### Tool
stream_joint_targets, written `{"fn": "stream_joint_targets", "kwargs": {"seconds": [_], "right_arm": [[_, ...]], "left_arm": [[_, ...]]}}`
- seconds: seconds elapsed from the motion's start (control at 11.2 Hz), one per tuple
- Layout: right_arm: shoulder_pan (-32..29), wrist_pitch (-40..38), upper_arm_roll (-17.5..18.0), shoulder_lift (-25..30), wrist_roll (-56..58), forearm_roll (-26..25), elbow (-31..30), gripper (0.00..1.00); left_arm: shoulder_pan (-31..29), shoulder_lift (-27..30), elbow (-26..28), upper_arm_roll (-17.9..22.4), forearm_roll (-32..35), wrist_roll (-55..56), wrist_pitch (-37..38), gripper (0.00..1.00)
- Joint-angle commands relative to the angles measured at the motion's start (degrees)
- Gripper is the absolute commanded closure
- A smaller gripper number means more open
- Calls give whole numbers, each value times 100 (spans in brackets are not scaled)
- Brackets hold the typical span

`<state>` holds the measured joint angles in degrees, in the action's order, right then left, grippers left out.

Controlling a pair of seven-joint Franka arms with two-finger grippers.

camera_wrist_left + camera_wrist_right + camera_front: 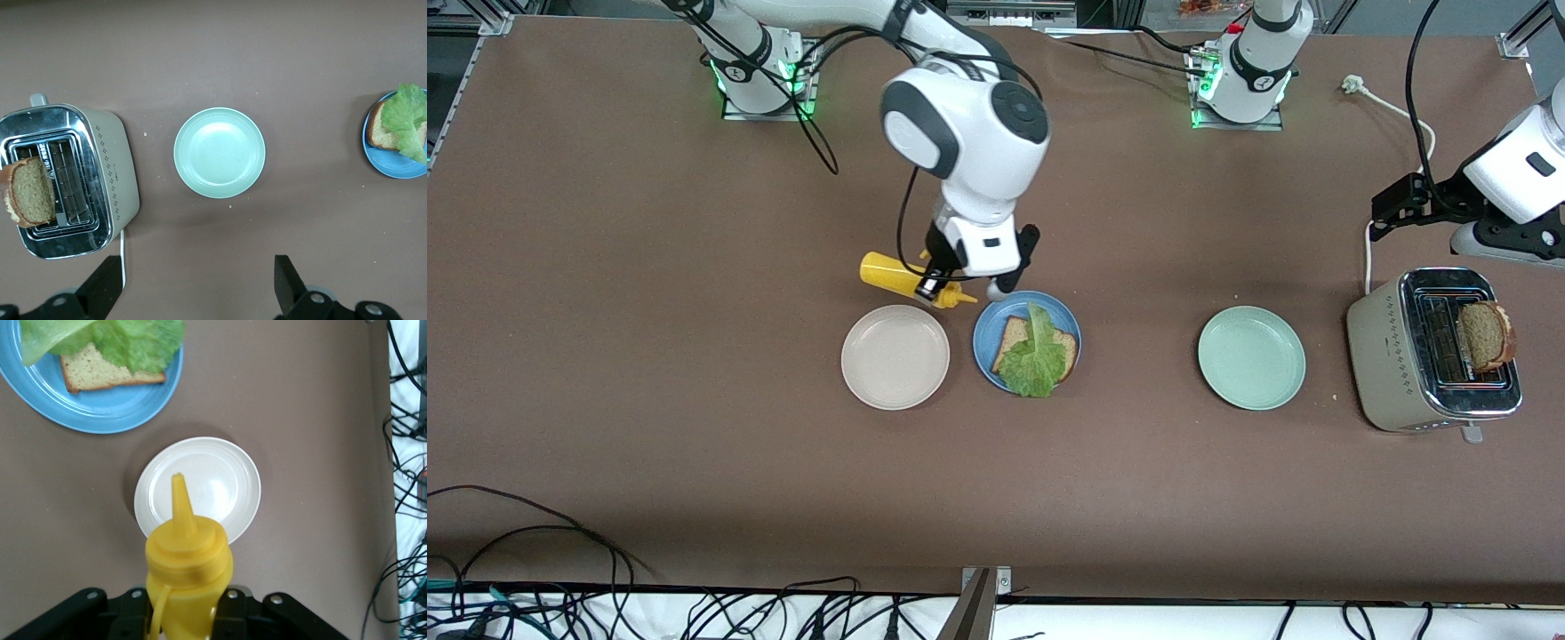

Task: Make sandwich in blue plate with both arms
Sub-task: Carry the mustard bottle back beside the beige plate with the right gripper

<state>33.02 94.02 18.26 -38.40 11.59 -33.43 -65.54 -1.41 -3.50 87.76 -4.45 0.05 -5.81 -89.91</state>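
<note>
On the blue plate (983,345) lies one brown bread slice (1014,335) with a green lettuce leaf (1036,357) across it. In the right wrist view the same blue plate (100,410), bread (93,375) and lettuce (127,340) show. My right gripper (935,284) (189,615) is shut on a yellow squeeze bottle (889,273) (189,563), tipped on its side over the rims of the beige and blue plates, nozzle toward the blue plate. A second bread slice (1485,336) (30,193) stands in the toaster. My left gripper (1384,213) (199,280) hangs open and empty above the table beside the toaster.
A beige plate (895,356) (248,477) sits beside the blue plate toward the right arm's end. A mint-green plate (1251,357) (219,153) and a beige toaster (1387,356) (115,173) with a white cord lie toward the left arm's end. Cables run along the table's front edge.
</note>
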Motion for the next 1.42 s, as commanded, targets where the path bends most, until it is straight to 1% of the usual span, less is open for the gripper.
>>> {"fn": "stream_joint_targets", "kwargs": {"seconds": [0.0, 0.27, 0.44, 0.62, 0.8, 0.98, 1.07, 1.24, 1.33], "right_arm": [[-558, 299, -67, 770, 421, 949, -668, 100], [-762, 740, -707, 1360, 1150, 2223, -1179, 100], [-1033, 933, -1059, 1685, 2035, 3119, -1486, 100], [-1245, 1310, -1376, 2019, 2967, 3805, -2012, 100], [-1272, 1504, -1937, 2187, 3977, 4578, -2365, 100], [-1281, 1453, -2666, 2205, 5233, 5492, -2559, 100], [-1281, 1426, -2957, 2249, 5840, 5809, -2682, 100], [-1290, 1443, -3441, 2319, 7061, 6346, -3059, 100], [-1298, 1487, -3678, 2311, 7781, 6784, -3278, 100]], "left_arm": [[-140, -89, -189, -12, 48, -43, 62, 0], [-140, -89, -189, -12, 48, -25, 62, 0], [-131, -89, -180, -29, 39, -25, 62, 0], [-79, -72, -180, -56, 39, -8, 114, 0], [-70, -72, -189, -56, 39, -16, 114, 0], [-87, -72, -189, -56, 39, -25, 132, 0], [-87, -72, -189, -56, 39, -25, 132, 0], [-96, -72, -189, -56, 30, -25, 141, 0], [-96, -63, -189, -56, 39, -17, 149, 0]]}}
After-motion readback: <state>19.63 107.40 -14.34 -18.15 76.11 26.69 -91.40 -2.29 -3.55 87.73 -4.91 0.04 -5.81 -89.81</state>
